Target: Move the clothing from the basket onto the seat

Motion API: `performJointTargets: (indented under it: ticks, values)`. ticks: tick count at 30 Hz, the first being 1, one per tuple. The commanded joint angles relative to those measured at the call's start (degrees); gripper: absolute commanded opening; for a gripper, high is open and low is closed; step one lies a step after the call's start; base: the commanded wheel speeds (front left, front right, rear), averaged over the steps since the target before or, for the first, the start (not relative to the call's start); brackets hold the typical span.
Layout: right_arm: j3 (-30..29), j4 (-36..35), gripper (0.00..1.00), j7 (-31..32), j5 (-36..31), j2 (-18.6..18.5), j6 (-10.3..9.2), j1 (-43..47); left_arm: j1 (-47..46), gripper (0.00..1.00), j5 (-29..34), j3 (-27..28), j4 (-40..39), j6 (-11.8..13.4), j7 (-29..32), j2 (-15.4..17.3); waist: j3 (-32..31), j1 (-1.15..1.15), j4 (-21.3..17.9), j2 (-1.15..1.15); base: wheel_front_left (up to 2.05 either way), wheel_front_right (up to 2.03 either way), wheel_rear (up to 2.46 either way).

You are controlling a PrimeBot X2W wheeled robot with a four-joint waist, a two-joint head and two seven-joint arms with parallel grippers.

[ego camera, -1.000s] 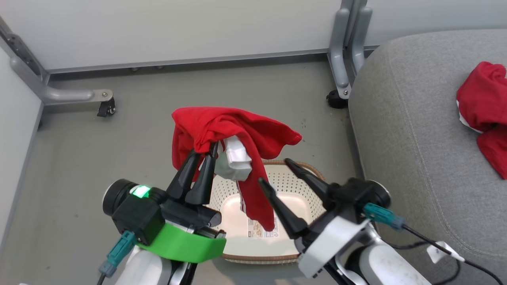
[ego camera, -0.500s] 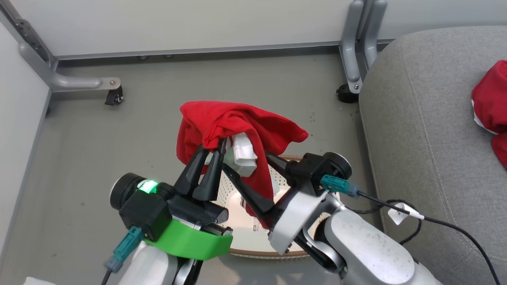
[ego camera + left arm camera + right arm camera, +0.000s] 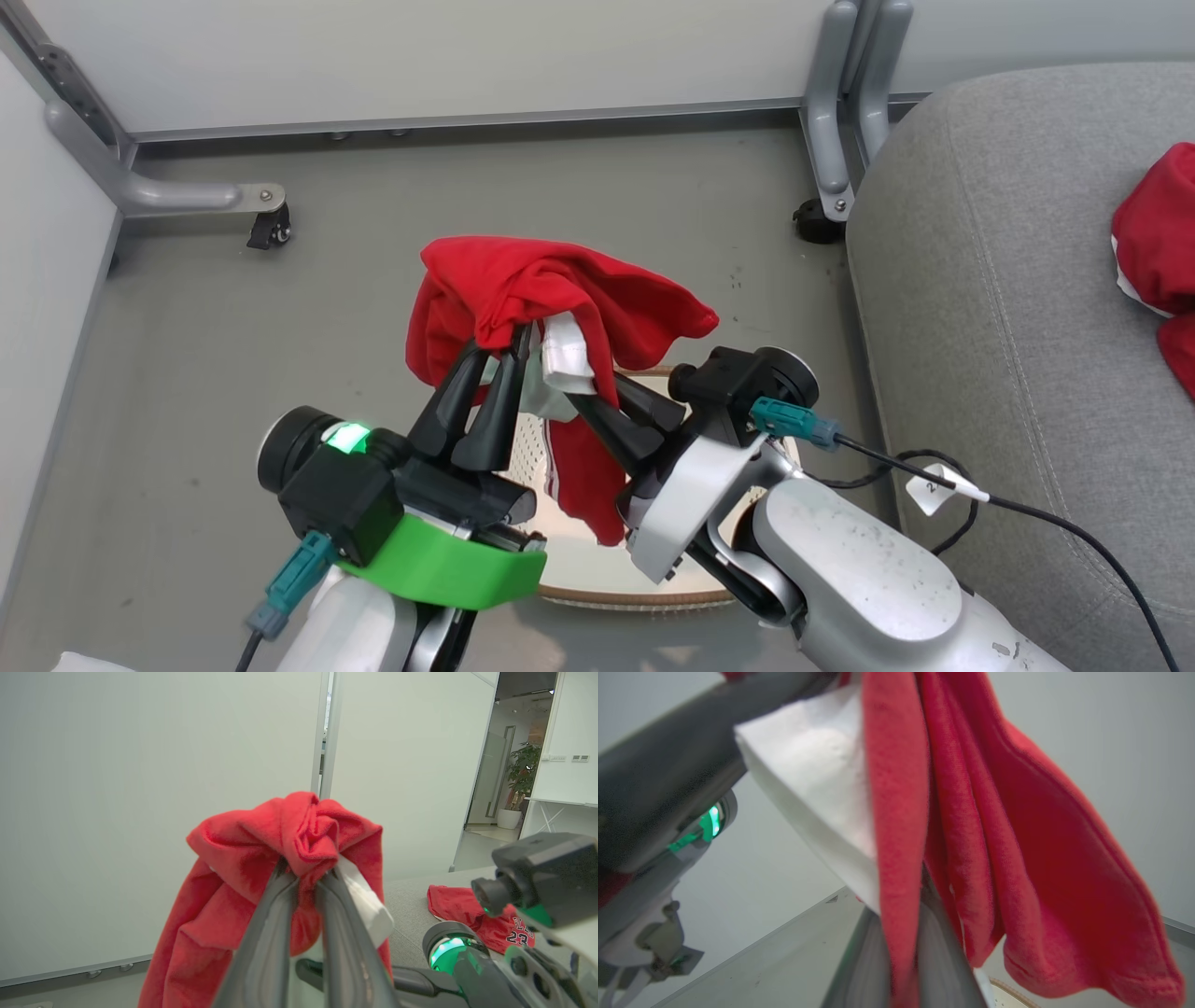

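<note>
A red jersey garment (image 3: 560, 289) with white trim hangs above the cream perforated basket (image 3: 597, 595). My left gripper (image 3: 515, 343) is shut on the bunched top of the clothing (image 3: 280, 858), its two fingers pinching the cloth (image 3: 306, 873). My right gripper (image 3: 597, 394) comes in from the right and is shut on the hanging red fold (image 3: 896, 858) just below the white trim (image 3: 817, 798). A second red garment (image 3: 1158, 243) lies on the grey seat (image 3: 990, 280); its number 23 shows in the left wrist view (image 3: 472, 912).
Grey floor surrounds the basket. White partition panels stand behind, with metal legs on castors at the left (image 3: 266, 224) and near the seat's corner (image 3: 822, 219). A tagged black cable (image 3: 943, 485) trails from my right wrist across the seat's edge.
My right gripper has swung left from beside the basket and gone from open to shut on the hanging cloth. The left gripper keeps its hold; the camera shifted slightly at first.
</note>
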Motion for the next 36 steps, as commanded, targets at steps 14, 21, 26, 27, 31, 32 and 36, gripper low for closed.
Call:
performJointTargets:
  ticks: [14,21,26,27,31,32,36]
  values:
    - [-0.2,2.3,0.00,-2.5,1.1,-0.8,-0.02,-2.1,0.8,1.00,-0.2,-0.8,0.7,-0.4,0.9,0.8,-0.3,0.00,-0.1,0.00,0.00,0.00,0.00]
    - [-1.1,4.1,0.00,-3.3,0.5,-1.2,-0.02,-2.1,3.1,1.00,1.4,-2.6,1.4,-0.5,2.8,3.4,-1.0,0.00,0.0,0.00,0.00,0.00,0.00]
    - [-2.1,5.4,0.00,-3.9,0.2,-1.4,-0.02,-1.3,4.8,1.00,3.0,-5.1,2.2,-1.0,4.9,4.9,-1.3,0.00,0.2,0.00,0.00,0.00,0.00]
    - [-2.3,5.7,0.00,-3.8,0.1,-1.5,-0.02,-1.0,5.2,1.00,3.2,-5.6,2.4,-1.0,5.3,5.1,-1.3,0.00,0.2,0.00,0.00,0.00,0.00]
    - [-3.4,6.8,0.00,-4.4,-0.1,-1.4,-0.02,0.5,6.5,1.00,3.7,-8.0,3.5,-1.4,6.7,5.6,-1.5,0.00,0.0,0.00,0.00,0.00,0.00]
    - [-3.4,7.0,0.00,-4.3,-0.3,-1.4,-0.02,0.8,6.8,1.00,3.5,-8.3,3.6,-1.5,6.7,5.6,-1.6,0.00,-0.2,0.00,0.00,0.00,0.00]
    - [-3.9,7.6,0.00,-4.4,-0.6,-1.2,-0.02,1.5,7.4,1.00,4.0,-9.2,4.2,-1.5,7.0,6.1,-1.6,0.00,-1.1,0.00,0.00,0.00,0.00]
